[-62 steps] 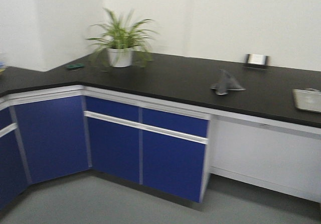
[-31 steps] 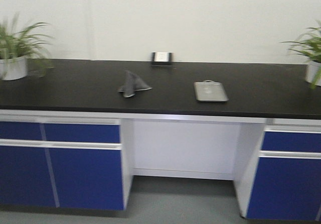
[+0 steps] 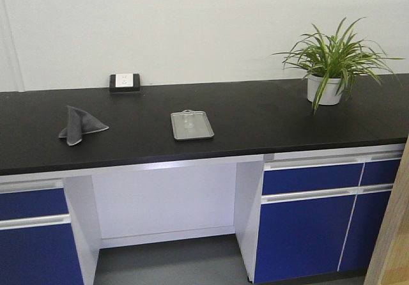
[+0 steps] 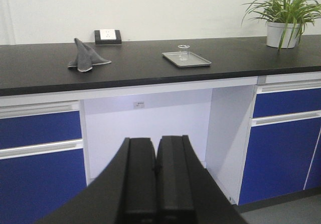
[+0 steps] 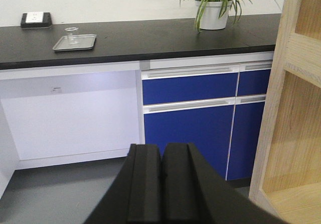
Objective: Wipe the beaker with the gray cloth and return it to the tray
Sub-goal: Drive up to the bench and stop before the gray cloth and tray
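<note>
Jaws pressed together on nothing at left gripper (image 4: pixel 156 184), held low and level, facing the bench. Same at right gripper (image 5: pixel 162 184), empty, beside wooden shelving (image 5: pixel 291 108). Beaker (image 3: pixel 187 120) upright in tray (image 3: pixel 203 133) on black countertop (image 3: pixel 268 115). Gray cloth (image 3: pixel 80 124) crumpled well left of it, near socket box (image 3: pixel 124 82).

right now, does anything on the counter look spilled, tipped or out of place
Nothing stands out. The beaker stands upright on the tray, and the gray cloth lies bunched on the counter, apart from it.
</note>
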### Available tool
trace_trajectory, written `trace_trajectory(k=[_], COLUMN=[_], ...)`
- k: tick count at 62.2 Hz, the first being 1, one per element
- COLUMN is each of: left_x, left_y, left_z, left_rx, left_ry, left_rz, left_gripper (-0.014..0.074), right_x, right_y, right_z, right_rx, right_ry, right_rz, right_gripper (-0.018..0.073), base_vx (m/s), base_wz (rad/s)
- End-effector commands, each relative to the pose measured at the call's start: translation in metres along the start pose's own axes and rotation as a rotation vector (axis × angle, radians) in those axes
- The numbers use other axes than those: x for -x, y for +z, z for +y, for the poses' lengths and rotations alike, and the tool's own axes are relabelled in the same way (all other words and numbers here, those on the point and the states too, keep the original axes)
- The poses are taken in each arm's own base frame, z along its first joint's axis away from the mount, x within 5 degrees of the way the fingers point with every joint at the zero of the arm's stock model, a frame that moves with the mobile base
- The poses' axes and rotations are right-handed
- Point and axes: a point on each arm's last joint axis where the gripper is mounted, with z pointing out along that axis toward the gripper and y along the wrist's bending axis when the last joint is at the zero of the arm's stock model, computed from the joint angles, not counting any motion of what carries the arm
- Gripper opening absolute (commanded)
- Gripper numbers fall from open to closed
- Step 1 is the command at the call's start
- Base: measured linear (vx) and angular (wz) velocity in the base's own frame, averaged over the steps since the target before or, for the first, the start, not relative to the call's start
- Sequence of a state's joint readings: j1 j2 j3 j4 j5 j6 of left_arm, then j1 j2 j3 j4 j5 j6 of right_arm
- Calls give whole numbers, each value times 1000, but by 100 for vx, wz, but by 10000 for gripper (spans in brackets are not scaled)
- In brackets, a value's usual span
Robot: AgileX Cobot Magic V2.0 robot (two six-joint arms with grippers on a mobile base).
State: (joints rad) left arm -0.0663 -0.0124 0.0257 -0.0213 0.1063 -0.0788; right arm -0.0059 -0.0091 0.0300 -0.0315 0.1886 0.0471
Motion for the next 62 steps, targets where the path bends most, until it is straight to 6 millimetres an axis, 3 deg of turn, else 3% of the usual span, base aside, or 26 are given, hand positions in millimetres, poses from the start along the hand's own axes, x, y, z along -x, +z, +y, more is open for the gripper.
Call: trace_trajectory(k=[1, 62], left_x=[-2, -2], left_y=[0, 0], left_z=[0, 0], left_rx=[-3, -3], left_ry=[-9, -9], left_rz=[-70, -70], left_gripper=[-6, -6], right_x=[6, 6], right_y=[-1, -1], right_z=[0, 0], right_rx=[-6, -6], right_ry=[-15, -15], right_rz=[-85, -85], right_gripper=[-11, -11], base_vx=[23, 37], base_wz=[-17, 14])
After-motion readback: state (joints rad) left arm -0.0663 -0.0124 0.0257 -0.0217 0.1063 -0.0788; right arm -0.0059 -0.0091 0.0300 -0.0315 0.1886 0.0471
